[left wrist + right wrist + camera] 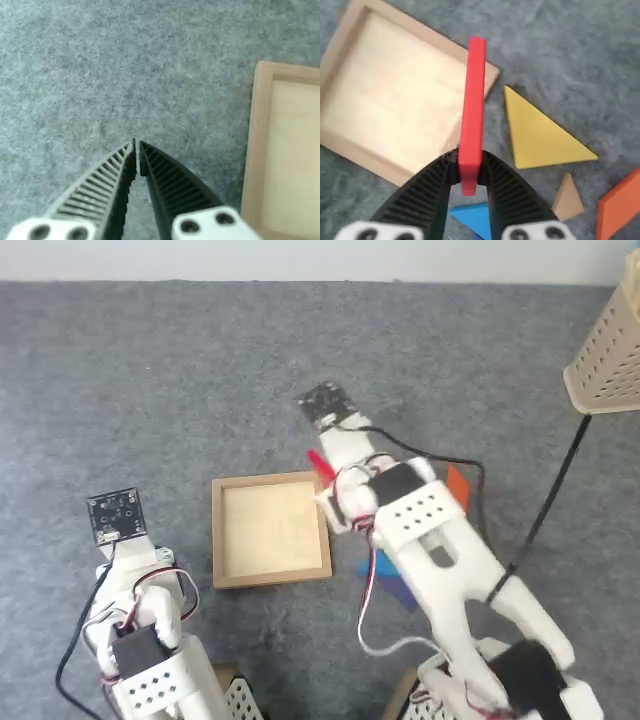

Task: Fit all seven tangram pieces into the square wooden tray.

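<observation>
The square wooden tray [217, 536] lies at the table's middle with nothing inside it; its rim also shows in the left wrist view [252, 150] and the right wrist view [487, 80]. My right gripper [469, 172] is shut on a red piece [473, 105] held on edge above the tray's right side, also seen from above [320, 465]. On the carpet beside the tray lie a yellow triangle [537, 132], a small tan triangle [567, 200], an orange piece [620, 202] and a blue piece [472, 217]. My left gripper [135, 150] is shut and empty, left of the tray.
A perforated beige basket [610, 350] stands at the far right edge. A black cable [550, 490] runs from the right arm towards it. Open grey carpet stretches across the far and left parts of the table.
</observation>
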You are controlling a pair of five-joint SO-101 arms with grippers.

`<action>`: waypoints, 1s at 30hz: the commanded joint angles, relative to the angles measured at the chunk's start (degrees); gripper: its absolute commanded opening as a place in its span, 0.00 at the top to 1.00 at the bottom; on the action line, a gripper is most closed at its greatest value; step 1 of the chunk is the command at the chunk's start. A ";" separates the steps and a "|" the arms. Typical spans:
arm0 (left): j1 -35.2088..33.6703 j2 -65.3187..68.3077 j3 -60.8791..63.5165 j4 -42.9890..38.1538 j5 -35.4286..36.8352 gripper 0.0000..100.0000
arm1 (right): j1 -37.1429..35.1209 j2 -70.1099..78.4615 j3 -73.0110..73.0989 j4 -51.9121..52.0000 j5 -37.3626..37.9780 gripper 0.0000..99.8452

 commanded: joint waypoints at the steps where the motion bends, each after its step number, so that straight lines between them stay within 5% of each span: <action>1: 0.26 -0.44 -0.57 0.35 0.79 0.99 | -5.41 -2.77 -0.44 -3.03 -1.41 0.99; 15: 0.26 -0.44 -0.57 0.35 0.79 0.99 | -16.84 12.70 -0.18 -18.95 -22.42 0.99; 23: 0.26 -0.44 -0.57 0.35 0.79 0.99 | -16.57 15.16 -0.18 -17.89 -20.75 0.71; 30: 0.26 -0.44 -0.57 0.35 0.79 0.99 | -14.11 14.73 -0.18 -17.01 -10.73 0.72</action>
